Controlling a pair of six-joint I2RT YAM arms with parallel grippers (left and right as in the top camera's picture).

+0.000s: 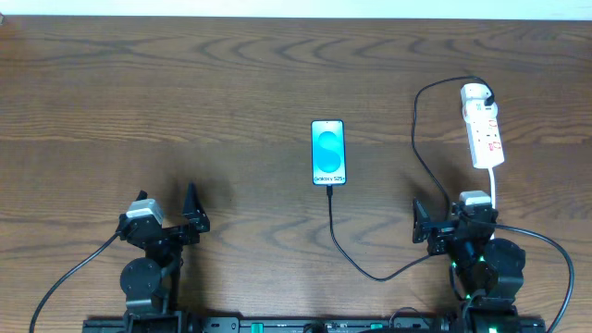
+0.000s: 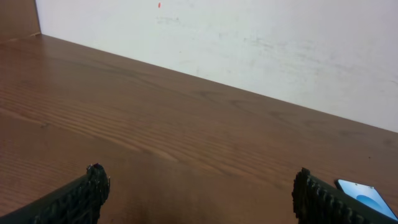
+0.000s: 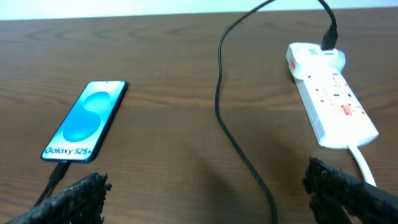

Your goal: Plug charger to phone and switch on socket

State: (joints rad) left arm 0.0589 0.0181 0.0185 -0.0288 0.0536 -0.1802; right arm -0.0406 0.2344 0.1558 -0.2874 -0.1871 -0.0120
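- Phone (image 1: 328, 153) lies flat at mid-table, screen up and lit blue, long axis running 12 to 6 o'clock.
- Charger (image 1: 344, 250) has its small plug touching the phone's 6 o'clock edge. It looks seated, but I cannot tell how deep.
- The cable runs from there toward 5 o'clock, passes just beside the right gripper (image 1: 446, 218), then loops up to the 12 o'clock end of the socket (image 1: 485, 129).
- The socket sits at 3 o'clock from the phone, well apart from it. Its white cord (image 1: 496, 190) leaves at the 6 o'clock end. The switches are too small to read.
- The right gripper is at 4 o'clock from the phone, claw spread wide and empty.
- The left gripper (image 1: 168, 211) is at 8 o'clock from the phone over bare wooden table (image 1: 231, 92), claw wide with nothing between the fingers (image 2: 74, 199).
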